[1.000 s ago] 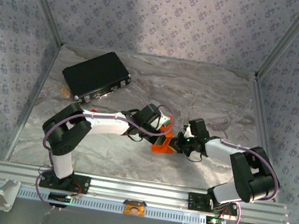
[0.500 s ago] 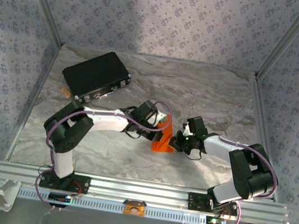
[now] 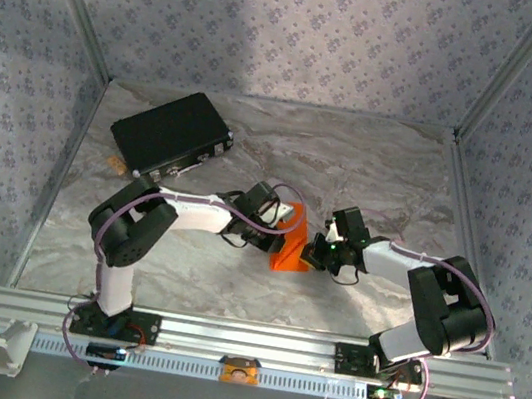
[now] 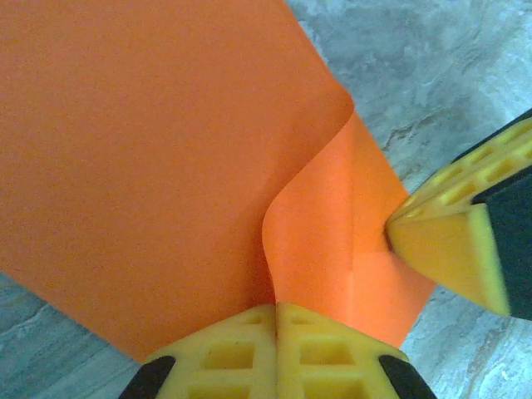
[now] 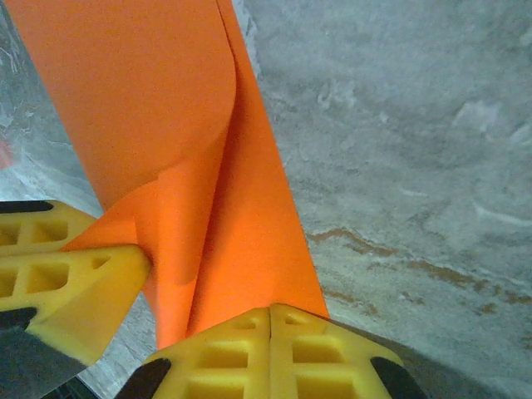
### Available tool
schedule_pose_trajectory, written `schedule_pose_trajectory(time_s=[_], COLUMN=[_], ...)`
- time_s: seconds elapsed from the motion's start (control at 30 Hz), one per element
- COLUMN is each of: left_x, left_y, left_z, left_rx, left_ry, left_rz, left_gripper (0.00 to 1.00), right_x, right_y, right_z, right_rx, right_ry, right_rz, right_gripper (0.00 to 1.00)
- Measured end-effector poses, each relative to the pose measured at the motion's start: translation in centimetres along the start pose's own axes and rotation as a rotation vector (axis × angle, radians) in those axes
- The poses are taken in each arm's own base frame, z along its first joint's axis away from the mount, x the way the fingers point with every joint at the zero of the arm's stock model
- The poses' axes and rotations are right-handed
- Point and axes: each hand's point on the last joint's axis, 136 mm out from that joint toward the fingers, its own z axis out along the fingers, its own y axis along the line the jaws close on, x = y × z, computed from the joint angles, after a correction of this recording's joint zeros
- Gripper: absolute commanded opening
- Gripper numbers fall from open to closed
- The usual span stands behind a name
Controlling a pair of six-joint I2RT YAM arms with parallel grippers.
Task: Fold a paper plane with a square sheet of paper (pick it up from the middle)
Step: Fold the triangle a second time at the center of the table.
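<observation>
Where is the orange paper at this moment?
In the top view, the orange paper sits at the table's middle, held by the left gripper and the right gripper, nearer than the black case.

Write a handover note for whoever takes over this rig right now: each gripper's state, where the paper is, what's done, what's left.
Left gripper: jaws shut, pinching the orange sheet of paper at its edge.
Right gripper: jaws shut on the same sheet, close beside the left one.
Paper: held between both arms near the middle of the table, one flap curling over another layer.
Done: sheet picked up, a fold started.
Left: no pointed plane yet; press this fold flat, then make the remaining folds.
</observation>
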Motion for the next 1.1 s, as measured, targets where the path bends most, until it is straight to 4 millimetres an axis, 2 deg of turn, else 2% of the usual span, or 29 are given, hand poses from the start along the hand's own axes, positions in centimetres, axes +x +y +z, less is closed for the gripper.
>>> schedule_pose_trajectory(time_s=[0.33, 0.57, 0.73, 1.1], left_x=[-0.1, 0.5, 0.6, 0.3], left_y=[0.0, -0.6, -0.9, -0.7], left_z=[0.1, 0.5, 0.6, 0.6], left_rx=[0.007, 0.069, 0.094, 0.082], left_ry=[-0.013, -0.010, -0.017, -0.028], left_rz=[-0.011, -0.066, -0.107, -0.117], left_gripper=[0.00, 0.00, 0.00, 0.00], right_x=[0.1, -0.3, -0.3, 0.2], right_y=[0.1, 1.3, 1.6, 0.2], right_z=[-0.2, -1.2, -1.2, 0.0], right_rx=[0.002, -0.034, -0.049, -0.006], right_ry=[0.000, -0.033, -0.030, 0.005], right_rz=[-0.003, -0.024, -0.018, 0.012], right_gripper=[0.00, 0.02, 0.01, 0.00])
